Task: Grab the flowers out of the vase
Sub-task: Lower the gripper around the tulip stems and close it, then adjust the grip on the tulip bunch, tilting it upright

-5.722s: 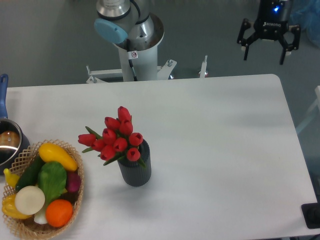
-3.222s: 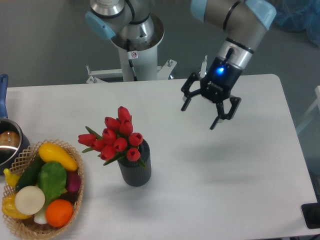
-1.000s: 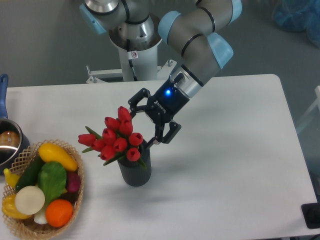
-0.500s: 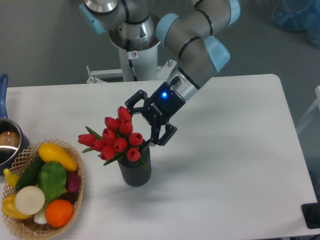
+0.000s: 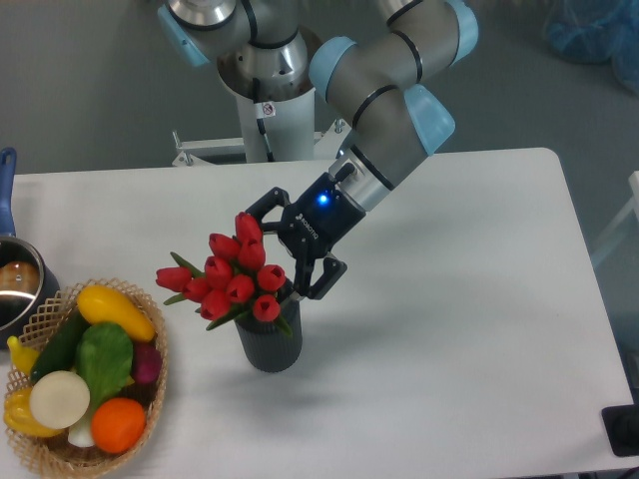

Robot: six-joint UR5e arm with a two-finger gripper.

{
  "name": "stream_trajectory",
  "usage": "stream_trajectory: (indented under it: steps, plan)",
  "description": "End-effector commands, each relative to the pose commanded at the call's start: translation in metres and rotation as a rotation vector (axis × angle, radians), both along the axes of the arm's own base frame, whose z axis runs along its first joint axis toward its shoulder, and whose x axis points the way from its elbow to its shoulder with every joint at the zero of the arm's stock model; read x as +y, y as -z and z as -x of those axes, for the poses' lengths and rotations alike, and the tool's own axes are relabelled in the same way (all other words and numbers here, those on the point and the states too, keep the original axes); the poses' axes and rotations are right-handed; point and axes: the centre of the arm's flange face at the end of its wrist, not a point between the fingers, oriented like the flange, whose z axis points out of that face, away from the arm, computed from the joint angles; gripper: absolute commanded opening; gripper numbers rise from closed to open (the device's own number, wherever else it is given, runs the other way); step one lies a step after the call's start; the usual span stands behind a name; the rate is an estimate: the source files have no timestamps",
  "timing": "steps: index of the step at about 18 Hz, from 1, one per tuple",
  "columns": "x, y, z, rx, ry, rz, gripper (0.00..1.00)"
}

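A bunch of red tulip flowers (image 5: 232,271) with green leaves stands in the vase (image 5: 268,340), a short dark ribbed cylinder left of the table's middle. My gripper (image 5: 277,249) comes in from the upper right and sits right against the bunch's right side. It is open: one finger reaches past the topmost bud, the other ends beside the vase's mouth. The right-hand buds lie at the opening between the fingers. I cannot tell whether a finger touches them.
A wicker basket (image 5: 150,419) of fruit and vegetables sits at the front left. Behind it, at the left edge, is a metal pot (image 5: 18,284) with a blue handle. The arm's base (image 5: 270,95) stands behind the table's far edge.
The gripper swung in from the far right, dropped low and closed in on the flowers. In the last second it crept a little further left towards the buds, staying open.
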Motion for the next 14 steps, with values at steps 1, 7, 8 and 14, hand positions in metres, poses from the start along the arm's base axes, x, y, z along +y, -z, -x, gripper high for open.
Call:
stream_trajectory:
  steps: [1, 7, 8, 14]
  plan:
    - [-0.0001, 0.0003, 0.0, 0.0, 0.0, 0.002, 1.0]
    - [0.004, 0.0003, -0.0058, -0.002, 0.012, 0.003, 1.0]
    - [0.0042, 0.0012, -0.0068, -0.004, 0.012, 0.006, 1.0]
    - [0.0039, 0.0034, -0.006, -0.01, 0.008, 0.01, 0.93]
